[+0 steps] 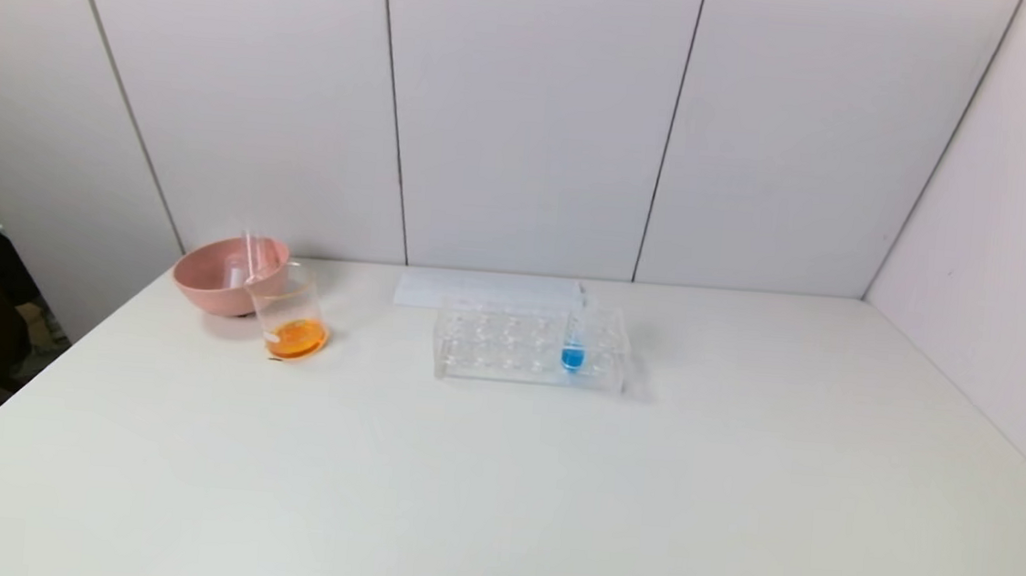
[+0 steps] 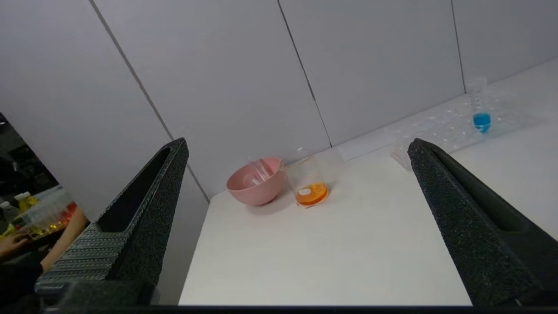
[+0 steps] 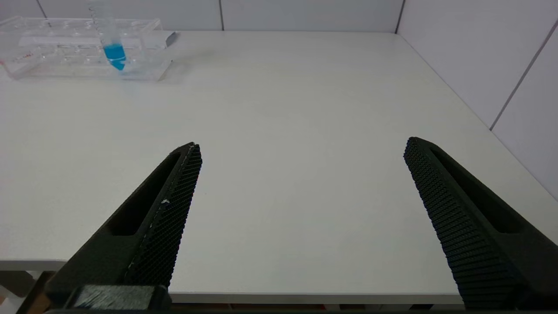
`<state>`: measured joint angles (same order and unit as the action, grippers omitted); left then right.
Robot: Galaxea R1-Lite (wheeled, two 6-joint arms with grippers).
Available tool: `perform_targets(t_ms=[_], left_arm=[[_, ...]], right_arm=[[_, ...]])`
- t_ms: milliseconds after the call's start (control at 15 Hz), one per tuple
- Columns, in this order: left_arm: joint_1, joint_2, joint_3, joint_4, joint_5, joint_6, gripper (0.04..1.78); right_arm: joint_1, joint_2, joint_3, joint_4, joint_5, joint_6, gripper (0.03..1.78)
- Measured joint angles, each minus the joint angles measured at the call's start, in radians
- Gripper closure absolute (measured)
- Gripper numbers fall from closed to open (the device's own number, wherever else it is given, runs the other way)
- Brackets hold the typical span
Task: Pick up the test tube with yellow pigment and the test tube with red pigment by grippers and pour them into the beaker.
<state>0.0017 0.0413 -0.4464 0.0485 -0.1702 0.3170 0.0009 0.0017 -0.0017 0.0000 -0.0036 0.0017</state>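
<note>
The beaker (image 1: 289, 316) stands far left on the table (image 1: 497, 488), just beside the pink bowl (image 1: 219, 276), and holds a layer of orange liquid, which suggests both pigments are already poured. 2 empty clear tubes (image 1: 252, 254) lean in the bowl; no yellow or red tube is left in the rack (image 1: 530, 344), only the blue tube (image 1: 574, 343). The task looks finished, with nothing left but to stay clear.

The head view shows neither arm. Only the wrist views do: the left gripper (image 2: 296, 146) hangs off the near left edge with jaws spread wide and empty, and the right gripper (image 3: 301, 146) over the near right edge, likewise released.
</note>
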Motion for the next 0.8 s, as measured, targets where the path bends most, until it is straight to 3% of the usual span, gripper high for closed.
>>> perform_targets(t_ms=[333,467,800], left_arm=[[-0.001,-0.037,0.342,-0.474,0.099,0.008,0.06],[-0.002,-0.040,0.419,-0.559,0.136,0.002,0.06],[-0.002,-0.040,0.446,-0.251,0.198,-0.036,0.06]], right_arm=[[0.000,0.000,0.000,0.000,-0.001,0.000,0.11],[0.000,0.000,0.000,0.000,0.000,0.000,0.11],[0.000,0.000,0.000,0.000,0.000,0.000,0.11]])
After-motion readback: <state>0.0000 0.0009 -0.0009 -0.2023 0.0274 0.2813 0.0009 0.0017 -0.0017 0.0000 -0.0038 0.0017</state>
